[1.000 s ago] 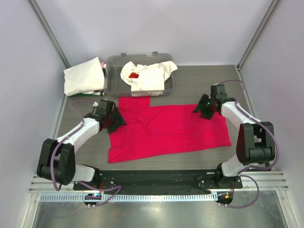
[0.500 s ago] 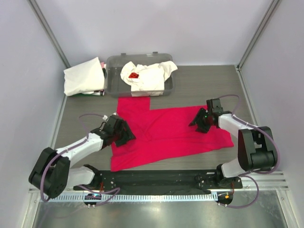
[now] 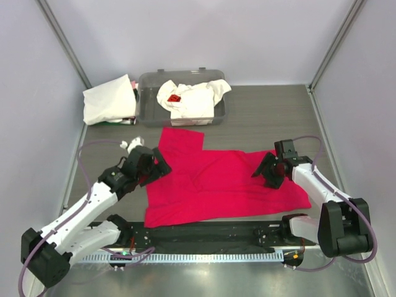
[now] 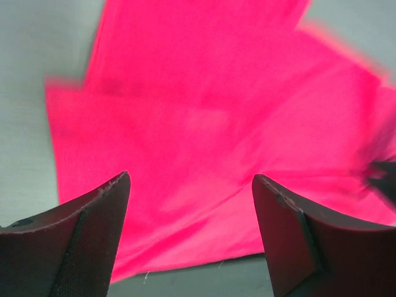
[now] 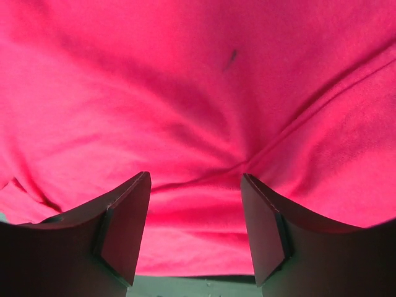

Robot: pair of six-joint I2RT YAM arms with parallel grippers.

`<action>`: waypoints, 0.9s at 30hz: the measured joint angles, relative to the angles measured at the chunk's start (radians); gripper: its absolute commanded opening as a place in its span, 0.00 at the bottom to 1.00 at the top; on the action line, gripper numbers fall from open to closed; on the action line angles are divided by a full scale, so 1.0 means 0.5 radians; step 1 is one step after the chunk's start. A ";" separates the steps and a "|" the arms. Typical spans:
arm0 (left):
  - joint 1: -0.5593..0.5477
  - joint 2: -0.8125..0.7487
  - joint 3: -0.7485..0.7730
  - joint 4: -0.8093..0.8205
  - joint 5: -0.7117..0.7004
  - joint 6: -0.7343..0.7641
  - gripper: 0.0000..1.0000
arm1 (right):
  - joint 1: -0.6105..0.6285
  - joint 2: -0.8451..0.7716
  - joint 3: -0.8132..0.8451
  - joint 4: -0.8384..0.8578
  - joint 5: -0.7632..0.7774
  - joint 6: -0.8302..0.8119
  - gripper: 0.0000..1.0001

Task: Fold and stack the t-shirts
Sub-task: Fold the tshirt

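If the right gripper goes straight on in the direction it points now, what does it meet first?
Most likely the red t-shirt: its cloth fills the wrist view ahead of the open right gripper. How far off it lies is unclear.

Shows crimson t-shirt [image 3: 216, 182] spread flat, creased, on the bench [image 3: 266, 117]; white t-shirt [image 3: 106, 100] folded far left; cream t-shirt [image 3: 193, 99], red-marked, crumpled in tub [image 3: 146, 99].

The grey wood-grain table [image 3: 266, 111] carries a bright crimson cloth t-shirt [image 3: 216, 179], spread flat across its near middle. Toward the far edge stands a clear grey rectangular plastic tub [image 3: 147, 111]. Just left of the tub lies a folded white cloth shirt [image 3: 108, 99].
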 measured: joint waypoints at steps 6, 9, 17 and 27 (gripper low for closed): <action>0.411 0.519 0.467 0.241 0.009 0.352 0.79 | 0.000 0.015 0.273 -0.102 -0.005 -0.092 0.68; 0.548 0.871 0.510 0.468 0.059 0.517 0.78 | 0.000 0.014 0.363 -0.095 -0.024 -0.137 0.68; 0.603 1.634 0.810 0.766 0.158 0.771 0.74 | 0.000 0.013 0.384 -0.081 -0.156 -0.214 0.68; 0.631 2.006 1.040 0.940 0.151 0.851 0.67 | 0.000 0.013 0.384 -0.068 -0.243 -0.268 0.69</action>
